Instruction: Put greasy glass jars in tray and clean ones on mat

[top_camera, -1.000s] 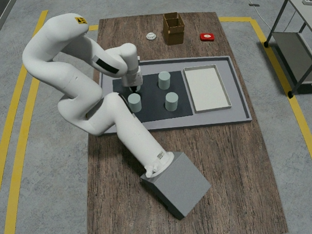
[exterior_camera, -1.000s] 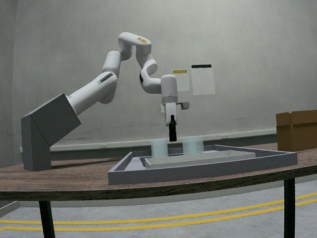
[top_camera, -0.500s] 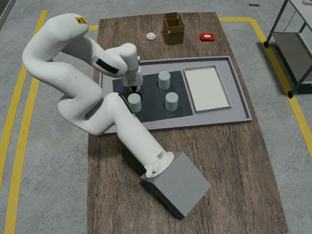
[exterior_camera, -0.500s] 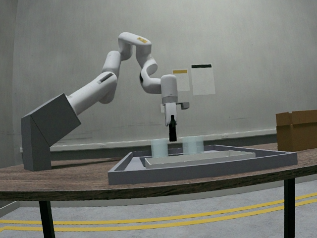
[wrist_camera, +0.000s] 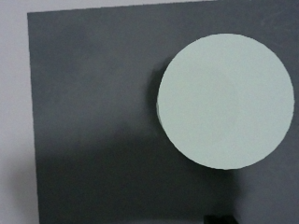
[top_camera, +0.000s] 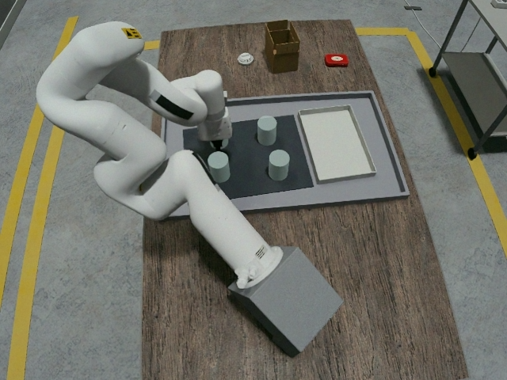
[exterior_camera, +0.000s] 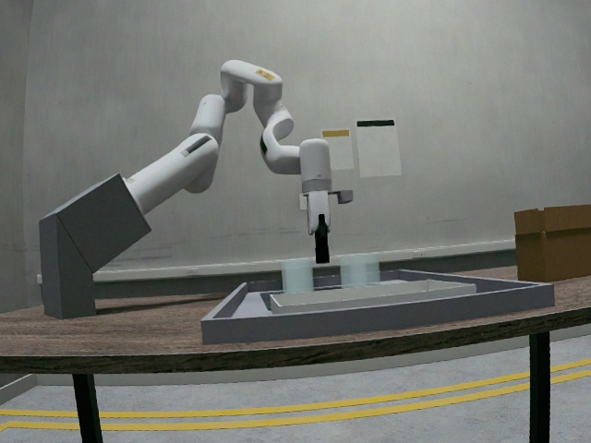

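Observation:
A dark drying mat (top_camera: 245, 180) lies in the left half of a shallow grey base. Three pale green jars stand upright on it: front left (top_camera: 218, 166), back middle (top_camera: 266, 130), front right (top_camera: 279, 164). Another jar fills the right of the wrist view (wrist_camera: 226, 100), near the mat's far left corner; in the overhead view my wrist hides nearly all of it. My gripper (top_camera: 218, 143) (exterior_camera: 321, 257) is shut and empty. It points straight down between the two left jars, tips about level with the jar tops. The white tray (top_camera: 335, 142) to the right of the mat is empty.
The grey base (top_camera: 286, 200) has a raised rim. A brown cardboard box (top_camera: 281, 45), a small white round object (top_camera: 245, 58) and a red object (top_camera: 336, 59) stand at the table's far end. My own base block (top_camera: 286, 302) stands at the near end.

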